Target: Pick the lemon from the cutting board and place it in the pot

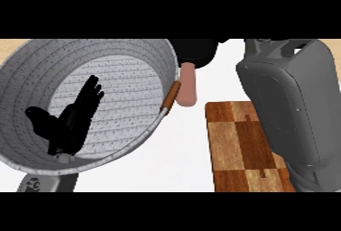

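The left hand (pixel 70 124) rests open, fingers straight up, inside the big grey pot (pixel 40 58). The right hand (pixel 196 50) shows near the top, beside the pot's rim and above a pinkish-tan stick-shaped thing (pixel 188 88); whether it grips, I cannot tell. The lemon cannot be made out, perhaps hidden there. The chequered wooden cutting board (pixel 236 149) lies on the white surface (pixel 173 153).

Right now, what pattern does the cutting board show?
The cutting board is checkered in light and dark brown wood; head view shows it best.
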Available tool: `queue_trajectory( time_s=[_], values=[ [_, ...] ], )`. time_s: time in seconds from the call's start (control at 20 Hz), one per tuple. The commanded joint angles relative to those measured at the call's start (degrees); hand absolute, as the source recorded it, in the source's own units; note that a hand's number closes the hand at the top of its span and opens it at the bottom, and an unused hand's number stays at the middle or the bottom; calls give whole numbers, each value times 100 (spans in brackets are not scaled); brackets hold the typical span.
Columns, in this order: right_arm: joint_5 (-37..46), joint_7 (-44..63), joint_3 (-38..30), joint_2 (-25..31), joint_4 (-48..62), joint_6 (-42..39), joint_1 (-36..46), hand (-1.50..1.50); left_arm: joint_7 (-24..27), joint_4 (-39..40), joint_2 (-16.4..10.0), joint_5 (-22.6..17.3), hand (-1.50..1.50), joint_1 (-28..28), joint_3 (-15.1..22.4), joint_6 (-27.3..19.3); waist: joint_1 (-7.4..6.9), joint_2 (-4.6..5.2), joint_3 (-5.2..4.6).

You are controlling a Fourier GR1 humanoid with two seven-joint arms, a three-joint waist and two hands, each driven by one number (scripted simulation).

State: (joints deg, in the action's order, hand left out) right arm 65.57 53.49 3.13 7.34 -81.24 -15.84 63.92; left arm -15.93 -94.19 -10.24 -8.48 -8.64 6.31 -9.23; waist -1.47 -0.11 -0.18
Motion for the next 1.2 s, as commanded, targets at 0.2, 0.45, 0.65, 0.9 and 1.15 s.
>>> queue_trajectory(
  time_s=[0.2,0.45,0.65,0.9,1.15],
  values=[
    [-16,-78,-739,-77,2083,601,1737,150,-403,-26,81,177,0,-294,75,-181,1,46,14],
    [123,-38,-1058,-102,3577,1273,2462,150,-199,-46,52,68,0,-148,70,-11,-90,80,8],
    [98,-419,-1257,-25,4460,1874,2385,150,-17,-112,39,58,0,26,79,43,-135,95,9],
    [52,-922,-1466,157,5423,2310,2439,150,97,35,156,131,0,-5,221,14,-243,161,7],
    [-347,-947,-1926,-70,5876,2702,2450,150,-191,-151,18,73,0,-257,132,18,-284,165,13]
  ],
)
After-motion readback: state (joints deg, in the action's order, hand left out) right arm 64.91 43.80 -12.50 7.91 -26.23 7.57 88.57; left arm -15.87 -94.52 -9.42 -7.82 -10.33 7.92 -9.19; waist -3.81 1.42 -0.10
